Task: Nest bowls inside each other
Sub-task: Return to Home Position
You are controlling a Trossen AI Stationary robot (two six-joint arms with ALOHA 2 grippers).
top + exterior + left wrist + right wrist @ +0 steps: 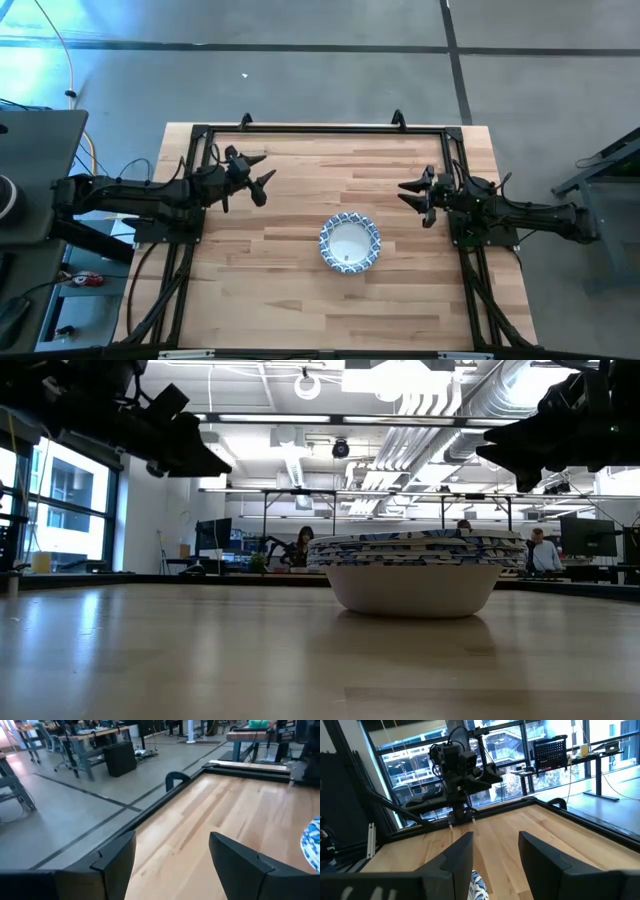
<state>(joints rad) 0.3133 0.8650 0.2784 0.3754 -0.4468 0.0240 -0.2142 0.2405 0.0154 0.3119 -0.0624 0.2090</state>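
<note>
The bowls (350,242) stand nested in one stack a little right of the table's middle, white inside with blue-patterned rims. The low view shows several rims layered one on another (415,544) and the bottom bowl's base on the wood. My left gripper (262,172) hangs open above the table's far left part, well clear of the stack; a sliver of rim (312,842) shows in its wrist view. My right gripper (408,190) is open at the right side, above the table, with a bit of rim (477,887) below its fingers.
A black frame (320,129) runs along the table's far edge and down both sides, with two clamps on the far rail. Bare wood lies around the stack. Beyond the table, people sit at desks in the room.
</note>
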